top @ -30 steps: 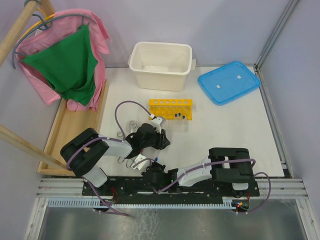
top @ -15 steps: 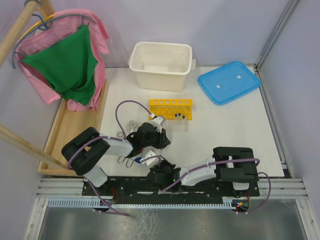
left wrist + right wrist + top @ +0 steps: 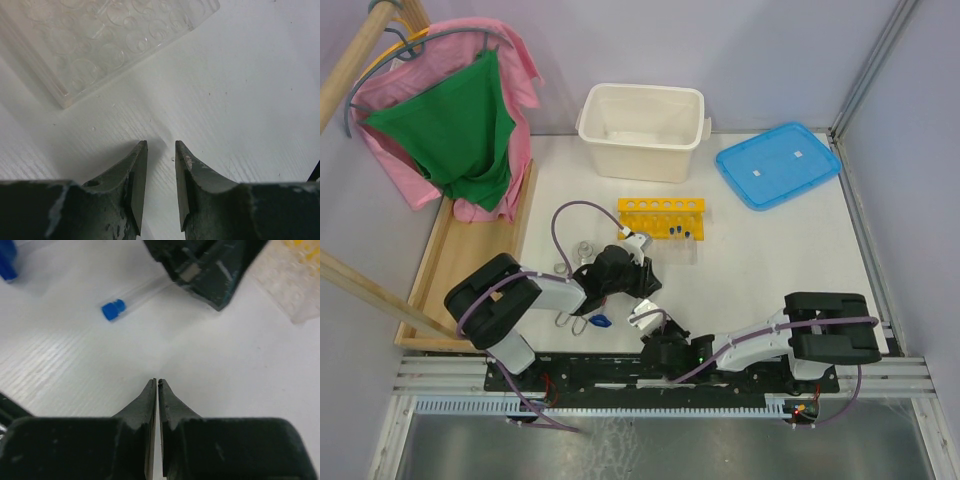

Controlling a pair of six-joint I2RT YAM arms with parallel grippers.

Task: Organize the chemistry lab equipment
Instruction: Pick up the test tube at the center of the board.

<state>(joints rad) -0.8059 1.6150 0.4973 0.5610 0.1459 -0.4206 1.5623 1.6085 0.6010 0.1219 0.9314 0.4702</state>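
Hovering just above the table (image 3: pixel 770 270) near its near edge, your left gripper (image 3: pixel 161 146) is standing narrowly parted and empty beside a clear tray (image 3: pixel 110 40). Your right gripper (image 3: pixel 157 382) is pinching closed on nothing and pointing at 1 blue-capped tube (image 3: pixel 131 299), which is lying loose, probably waiting for the yellow rack (image 3: pixel 663 213) toward the far edge.

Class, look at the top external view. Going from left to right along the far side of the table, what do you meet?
hanging pink cloth → large white plastic tub → flat blue rectangular lid
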